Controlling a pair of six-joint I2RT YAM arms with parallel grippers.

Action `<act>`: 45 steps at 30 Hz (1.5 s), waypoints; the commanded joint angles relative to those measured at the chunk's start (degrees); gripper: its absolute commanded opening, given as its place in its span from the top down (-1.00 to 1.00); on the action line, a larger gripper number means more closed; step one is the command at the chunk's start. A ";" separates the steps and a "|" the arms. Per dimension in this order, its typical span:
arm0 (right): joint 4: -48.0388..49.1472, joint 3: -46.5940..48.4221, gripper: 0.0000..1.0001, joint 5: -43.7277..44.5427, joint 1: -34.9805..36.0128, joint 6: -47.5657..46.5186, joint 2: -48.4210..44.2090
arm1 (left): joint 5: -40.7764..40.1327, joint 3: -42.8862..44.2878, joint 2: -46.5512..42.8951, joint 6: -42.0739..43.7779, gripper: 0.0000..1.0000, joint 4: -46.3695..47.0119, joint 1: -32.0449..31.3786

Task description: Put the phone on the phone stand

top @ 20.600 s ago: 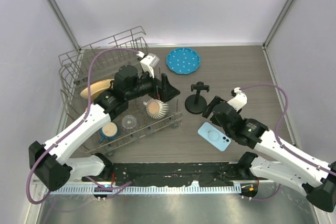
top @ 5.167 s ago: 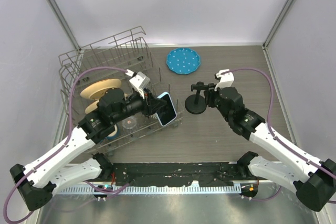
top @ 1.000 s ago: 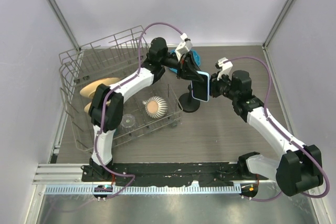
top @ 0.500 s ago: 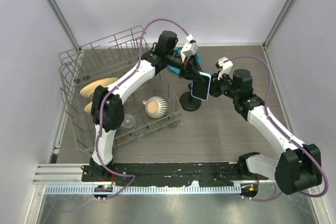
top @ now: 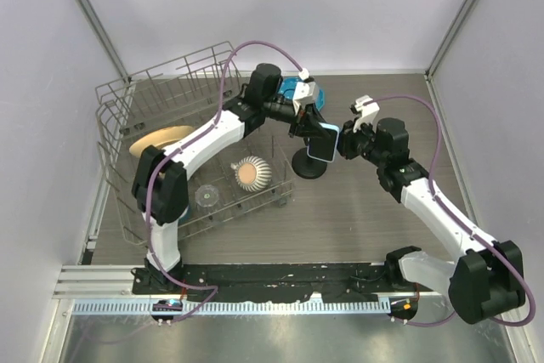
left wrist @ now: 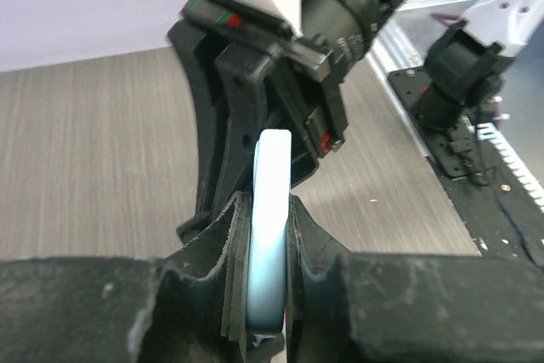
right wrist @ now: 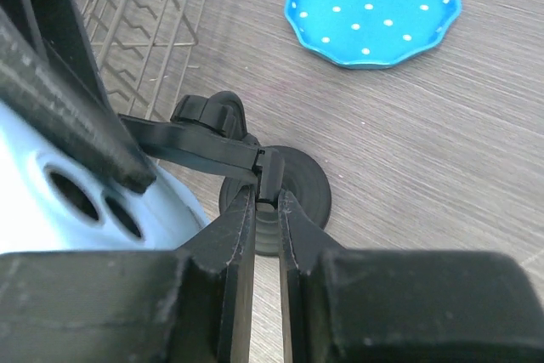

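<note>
Both pairs of jaws are clamped. From above, the left gripper [top: 311,122] pinches the phone [top: 322,142] by its upper end, long axis near upright, over the phone stand [top: 308,164]. The right gripper [top: 347,144] grips the stand's cradle from the opposite side.

Left wrist: ridged black pads [left wrist: 212,261] squeeze the phone's smooth, rounded light blue edge.

Right wrist: the right jaws close on a thin matte black cradle arm above the round disc base and grey wood-grain table [right wrist: 425,142]. The phone's pale blue back, lenses showing, sits just left of the cradle, so seating it likely falls to the left arm.
</note>
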 commanded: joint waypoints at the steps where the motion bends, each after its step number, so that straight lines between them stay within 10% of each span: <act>1: 5.35 -4.78 0.99 15.44 0.24 7.59 -8.83 | -35.87 -11.68 -2.30 -11.58 1.00 22.96 1.80; 5: 7.91 -8.30 0.99 35.72 7.70 9.44 -13.23 | -66.04 -17.12 -6.17 -10.20 1.00 24.32 -4.69; 12: 8.88 -12.17 0.99 62.56 27.20 11.81 -15.89 | -88.28 -20.22 -3.98 -14.94 1.00 26.52 -10.33; 34: -0.60 -7.52 0.99 70.49 44.02 31.58 -14.04 | -75.90 -20.65 -2.84 -25.05 1.00 20.19 -10.07; 45: -11.69 -8.04 0.17 52.75 44.37 28.61 -25.90 | -73.35 -28.39 -6.35 -24.35 1.00 23.53 -10.07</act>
